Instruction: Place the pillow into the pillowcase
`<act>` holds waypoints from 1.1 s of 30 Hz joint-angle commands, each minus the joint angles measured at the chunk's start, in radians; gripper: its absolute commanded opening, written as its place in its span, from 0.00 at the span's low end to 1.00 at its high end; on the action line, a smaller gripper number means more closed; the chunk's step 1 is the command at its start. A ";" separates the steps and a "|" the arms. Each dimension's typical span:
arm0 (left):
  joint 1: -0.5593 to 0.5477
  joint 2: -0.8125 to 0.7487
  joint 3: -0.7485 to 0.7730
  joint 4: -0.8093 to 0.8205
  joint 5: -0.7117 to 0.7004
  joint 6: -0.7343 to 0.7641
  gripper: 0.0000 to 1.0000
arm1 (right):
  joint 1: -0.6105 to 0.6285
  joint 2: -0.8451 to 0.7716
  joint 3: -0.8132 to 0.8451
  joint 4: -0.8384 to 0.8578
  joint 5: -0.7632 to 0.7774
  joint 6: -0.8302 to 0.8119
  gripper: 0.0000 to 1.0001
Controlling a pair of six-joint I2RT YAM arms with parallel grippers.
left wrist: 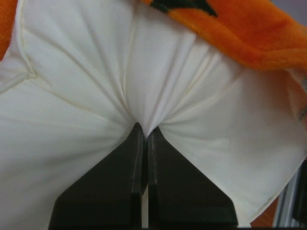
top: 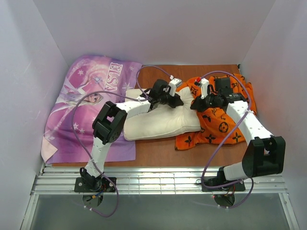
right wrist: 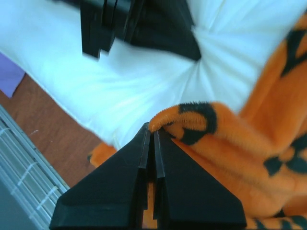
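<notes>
left fingers [left wrist: 120, 182] tight on a pillow [left wrist: 72, 120] fold, right fingers [right wrist: 187, 191] tight on pillowcase [right wrist: 249, 158] hem, plain only from the wrists

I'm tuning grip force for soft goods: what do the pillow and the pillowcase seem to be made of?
The pillow: smooth matte woven cloth, perhaps cotton, over soft filling; creases radiate from where it is pinched. The pillowcase: fuzzy plush or fleece; short raised nap shows along its orange edge.
</notes>
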 commanded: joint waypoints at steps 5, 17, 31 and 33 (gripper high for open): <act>-0.099 -0.168 -0.077 0.177 0.087 -0.108 0.00 | 0.021 -0.075 0.059 0.036 -0.153 0.084 0.01; -0.099 -0.406 -0.313 0.014 -0.081 -0.113 0.00 | 0.153 -0.161 -0.099 0.051 -0.159 0.110 0.01; -0.002 -0.363 -0.238 -0.241 0.258 -0.001 0.75 | 0.142 -0.165 -0.275 0.002 0.209 -0.017 0.08; 0.077 -0.383 -0.203 -0.370 0.295 0.123 0.77 | 0.141 -0.153 -0.228 -0.082 0.203 -0.082 0.24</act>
